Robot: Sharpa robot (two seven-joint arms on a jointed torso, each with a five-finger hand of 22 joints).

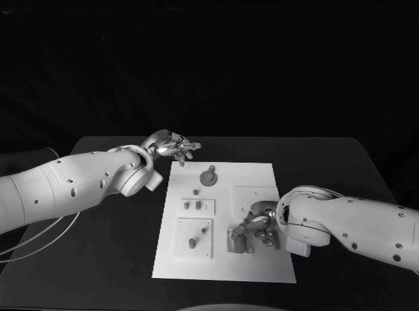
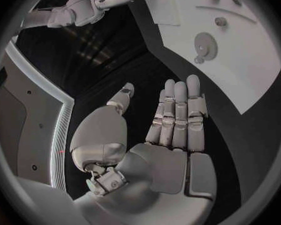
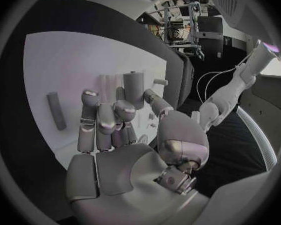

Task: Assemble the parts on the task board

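Black table (image 1: 97, 259) under white task board (image 1: 256, 175), right hand (image 1: 256, 227) overhanging parts.

Head camera high, looking down; wrist cameras close; all share task board (image 1: 224, 220).

Black table (image 1: 107, 259) carries the white task board (image 1: 256, 175) (lying flat)

the task board (image 1: 256, 178) is showing plain white against the black table (image 1: 107, 259). the parts (image 1: 209, 176) on it are looking grey, and both hands (image 1: 172, 145) (image 1: 256, 223) are gleaming silver on white arms (image 1: 60, 188).
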